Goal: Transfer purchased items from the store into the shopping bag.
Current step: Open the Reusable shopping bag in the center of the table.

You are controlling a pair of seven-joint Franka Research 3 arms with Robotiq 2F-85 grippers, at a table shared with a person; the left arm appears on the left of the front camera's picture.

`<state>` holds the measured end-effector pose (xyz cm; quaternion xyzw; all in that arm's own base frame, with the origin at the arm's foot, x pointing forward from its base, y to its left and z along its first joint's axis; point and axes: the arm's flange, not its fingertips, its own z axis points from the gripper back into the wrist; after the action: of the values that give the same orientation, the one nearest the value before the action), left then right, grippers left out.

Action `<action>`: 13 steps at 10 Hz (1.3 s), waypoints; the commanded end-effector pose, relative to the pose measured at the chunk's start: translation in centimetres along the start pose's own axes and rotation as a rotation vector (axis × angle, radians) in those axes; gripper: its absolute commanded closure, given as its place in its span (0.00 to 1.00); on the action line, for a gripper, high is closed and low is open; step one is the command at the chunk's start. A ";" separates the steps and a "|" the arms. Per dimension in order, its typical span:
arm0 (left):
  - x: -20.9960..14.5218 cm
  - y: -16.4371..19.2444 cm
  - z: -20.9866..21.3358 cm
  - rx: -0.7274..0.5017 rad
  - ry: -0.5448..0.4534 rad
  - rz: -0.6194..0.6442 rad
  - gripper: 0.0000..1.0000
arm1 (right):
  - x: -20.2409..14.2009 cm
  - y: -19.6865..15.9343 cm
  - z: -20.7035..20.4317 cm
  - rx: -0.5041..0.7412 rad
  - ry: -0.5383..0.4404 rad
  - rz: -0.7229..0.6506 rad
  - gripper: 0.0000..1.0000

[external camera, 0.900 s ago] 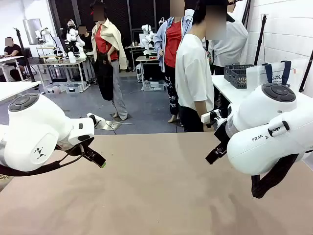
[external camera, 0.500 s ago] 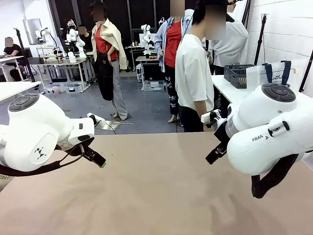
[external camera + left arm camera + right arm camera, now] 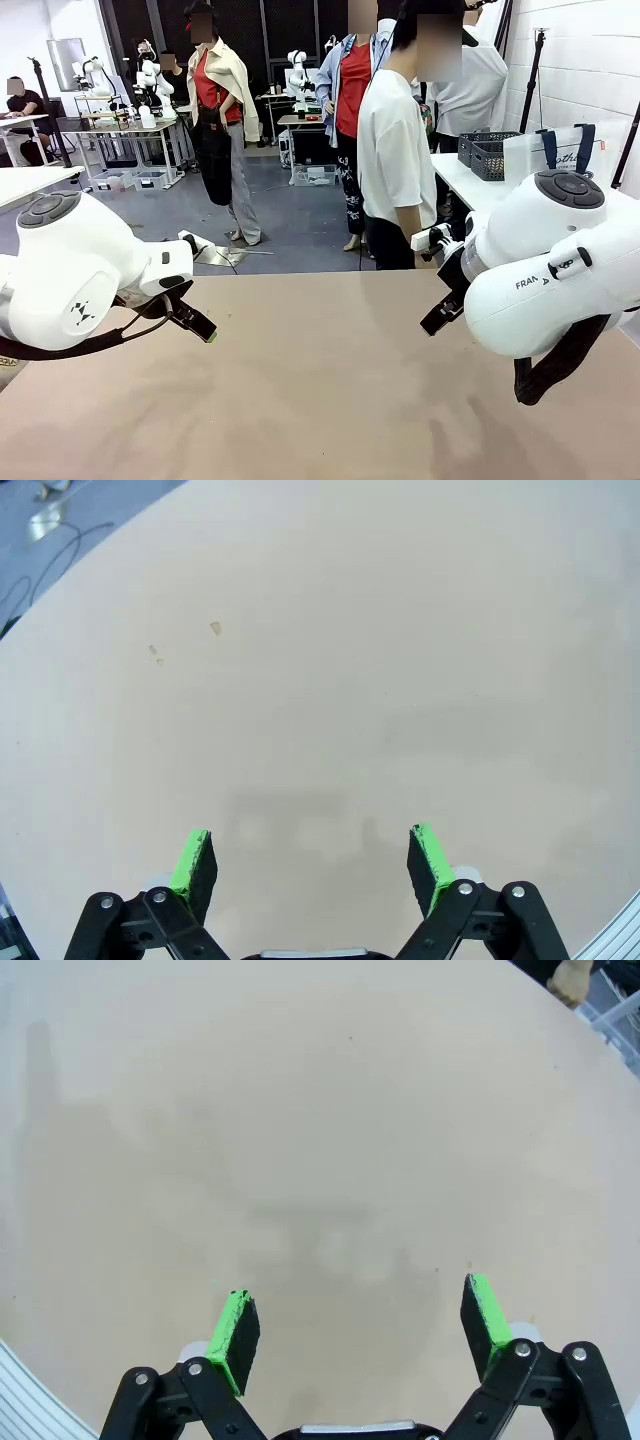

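Nothing has moved since the earlier frames: both arms, the person and the goods sit as they did.

Left gripper [image 3: 312, 855]: jaws spread wide, nothing between the green pads, hanging over bare tan table [image 3: 320, 390]. No item under it or near it.

Person [image 3: 395, 150] stands at the far edge, side-on, not reaching in.

Right gripper [image 3: 360, 1325]: jaws likewise spread, nothing held, bare tabletop below.

Far right, behind the right arm: basket [image 3: 488, 152] and bag [image 3: 565, 160] stand side by side on a white side table [image 3: 455, 178], well apart from both grippers. Basket contents too small to tell; same for the bag.

Judgement: task not yet begun. Store and bag still have to come onto the shared table, and every item is still to be moved.
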<state>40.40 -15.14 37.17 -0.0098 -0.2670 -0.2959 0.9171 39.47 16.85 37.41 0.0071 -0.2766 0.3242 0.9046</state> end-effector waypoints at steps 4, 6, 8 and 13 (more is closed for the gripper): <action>8.2 7.0 8.3 0.114 -0.414 0.043 0.00 | 5.7 -7.0 5.8 -0.185 -0.321 -0.193 0.00; 8.7 13.7 10.9 0.294 -0.450 0.113 0.00 | 7.0 -15.1 9.3 -0.444 -0.412 -0.371 0.00; 4.1 21.4 12.9 0.453 -0.402 0.276 0.00 | 4.7 -24.5 11.9 -0.685 -0.389 -0.613 0.00; -3.5 27.6 11.6 0.525 -0.270 0.573 0.00 | -3.0 -32.4 11.5 -0.815 -0.242 -0.890 0.00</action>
<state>46.40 16.79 48.59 0.1249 -0.4421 0.0431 0.8872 45.71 -19.64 52.60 -0.1762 -0.4667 -0.1990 0.8435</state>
